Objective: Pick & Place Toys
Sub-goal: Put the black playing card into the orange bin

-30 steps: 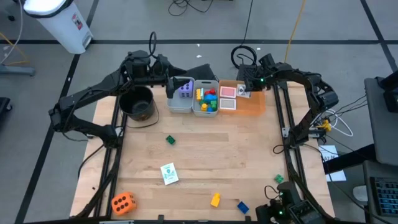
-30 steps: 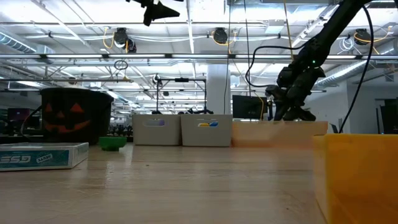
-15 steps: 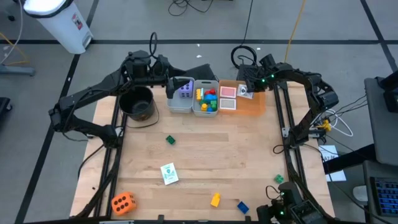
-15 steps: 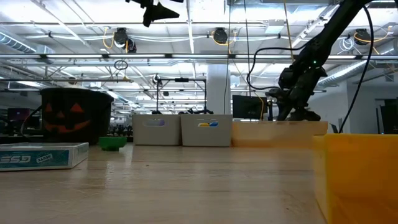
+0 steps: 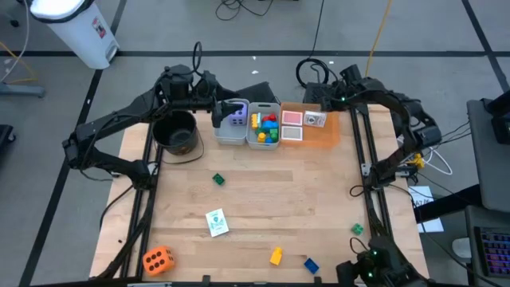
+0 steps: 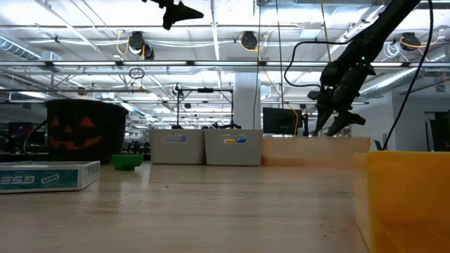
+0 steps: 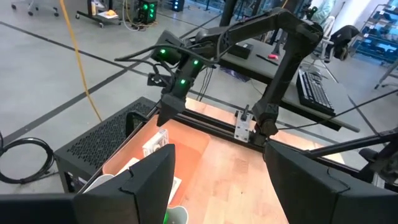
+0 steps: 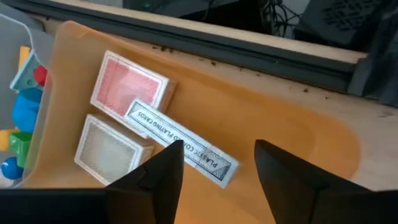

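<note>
Card pack standing in the orange tray, right gripper empty above it.

The boxed playing-card pack (image 8: 180,150) stands on its long edge, slantwise beside two card packs, one red-backed (image 8: 129,83), on the smooth orange tray (image 8: 292,134), likely sorted by kind. The right gripper (image 8: 211,163) hangs over the tray's far side with fingers parted, grasping nothing. Glossy bricks fill the grey bin (image 5: 264,125); a purple die (image 5: 237,117) sits in its neighbour. The left gripper (image 5: 217,109) hovers there, jaws apart, empty. An orange die (image 5: 158,259), a green-printed card pack (image 5: 216,222) and loose bricks wait on the wood table (image 5: 271,199).
</note>
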Controlling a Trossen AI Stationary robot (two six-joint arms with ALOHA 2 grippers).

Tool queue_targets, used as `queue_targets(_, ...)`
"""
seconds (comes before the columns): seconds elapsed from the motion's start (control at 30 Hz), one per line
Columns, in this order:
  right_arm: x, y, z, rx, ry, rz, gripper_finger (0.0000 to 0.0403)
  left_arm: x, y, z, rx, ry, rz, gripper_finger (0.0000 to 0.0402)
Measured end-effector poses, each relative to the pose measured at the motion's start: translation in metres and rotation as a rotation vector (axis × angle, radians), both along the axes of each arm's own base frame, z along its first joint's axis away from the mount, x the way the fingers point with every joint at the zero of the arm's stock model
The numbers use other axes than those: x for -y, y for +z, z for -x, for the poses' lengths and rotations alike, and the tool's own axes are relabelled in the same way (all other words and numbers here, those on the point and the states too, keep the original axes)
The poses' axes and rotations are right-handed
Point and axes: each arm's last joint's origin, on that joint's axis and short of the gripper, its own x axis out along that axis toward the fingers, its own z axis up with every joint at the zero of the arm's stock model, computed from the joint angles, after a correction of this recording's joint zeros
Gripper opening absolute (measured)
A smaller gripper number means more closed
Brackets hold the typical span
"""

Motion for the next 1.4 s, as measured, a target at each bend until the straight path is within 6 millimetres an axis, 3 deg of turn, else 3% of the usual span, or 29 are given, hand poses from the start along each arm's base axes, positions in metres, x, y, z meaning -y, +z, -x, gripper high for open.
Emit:
queue_targets(0.3,-0.006,0.008,-0.004,-0.003,0.020,0.030,0.0191,0.000,0.000,0.000,0.001,0.000,-0.002,0.0257)
queue_targets(0.67,-0.028,0.013,-0.055,0.094,0.313,0.102,0.0155,0.000,0.000,0.000,0.003,0.001,0.000,0.0257)
queue_targets(0.87,-0.032,0.023,-0.068,0.139,0.355,0.202,0.0142,0.000,0.000,0.000,0.002,0.009,-0.001,0.0257)
queue_targets(1.03,-0.041,0.019,-0.063,0.073,0.406,0.139,0.0126,0.000,0.000,0.000,0.002,0.009,-0.001,0.0257)
queue_targets(1.2,-0.046,0.013,-0.055,-0.110,0.399,0.118,0.0109,-0.002,-0.003,-0.004,-0.009,0.008,0.005,0.0257)
queue_targets(1.4,-0.048,0.011,-0.053,-0.154,0.412,0.114,0.0109,-0.007,-0.012,-0.013,-0.033,0.004,0.033,0.0257)
